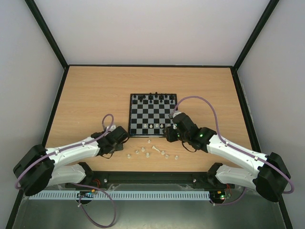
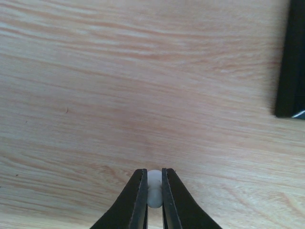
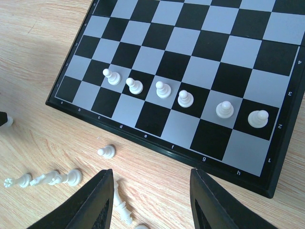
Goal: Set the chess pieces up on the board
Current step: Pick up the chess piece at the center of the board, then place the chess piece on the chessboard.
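The left fingers (image 2: 136, 200) are clamped on one small white chess piece (image 2: 154, 186) over the bare surface (image 2: 143, 71), just off the near left corner of the board (image 3: 224, 52). The right fingers (image 3: 95, 205) stand apart by the board's near edge. Six white pawns (image 3: 162, 89) line its second row. Loose white pieces (image 3: 106, 151) lie on the surface along that edge.

Light wood-grain table (image 1: 95, 90), thin black edging. Tiny black chess pieces (image 1: 151, 98) upright in a row, mid-table toward far side. White walls (image 1: 152, 28), black corner posts (image 1: 47, 34). White slotted rail (image 1: 152, 195) along near edge.
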Controlling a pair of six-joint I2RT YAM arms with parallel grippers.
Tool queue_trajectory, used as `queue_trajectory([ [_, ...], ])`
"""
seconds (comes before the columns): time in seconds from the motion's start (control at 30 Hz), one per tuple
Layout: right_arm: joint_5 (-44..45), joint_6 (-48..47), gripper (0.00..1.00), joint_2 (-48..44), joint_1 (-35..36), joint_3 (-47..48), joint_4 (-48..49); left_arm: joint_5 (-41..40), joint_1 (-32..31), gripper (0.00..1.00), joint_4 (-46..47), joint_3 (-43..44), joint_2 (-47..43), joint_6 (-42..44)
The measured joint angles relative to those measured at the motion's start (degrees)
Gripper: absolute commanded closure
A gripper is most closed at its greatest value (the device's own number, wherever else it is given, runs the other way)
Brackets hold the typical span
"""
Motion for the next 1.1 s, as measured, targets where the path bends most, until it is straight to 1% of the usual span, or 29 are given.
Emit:
queue_trajectory([
  [0.17,0.0,0.0,0.55,0.0,0.0,0.0,0.0,-0.1,-0.3,0.96,-1.9,4.5,0.3,0.6],
  [0.33,0.1,0.0,0.55,0.0,0.0,0.0,0.0,-0.5,-0.8,0.95,-3.1,13.1,1.6,2.8],
  [0.43,0.2,0.0,0.55,0.0,0.0,0.0,0.0,-0.7,-0.8,0.95,-3.0,17.5,4.7,4.6],
  [0.57,0.5,0.0,0.55,0.0,0.0,0.0,0.0,-0.2,-0.8,0.95,-1.4,22.4,11.7,7.5],
  [0.8,1.2,0.0,0.55,0.0,0.0,0.0,0.0,0.9,-0.8,0.93,1.8,28.7,22.4,11.5],
  [0.93,1.3,0.0,0.55,0.0,0.0,0.0,0.0,1.2,-0.8,0.91,3.3,31.5,26.3,12.9],
  [1.1,1.4,0.0,0.55,0.0,0.0,0.0,0.0,1.8,-0.8,0.90,4.4,32.7,29.3,14.0],
])
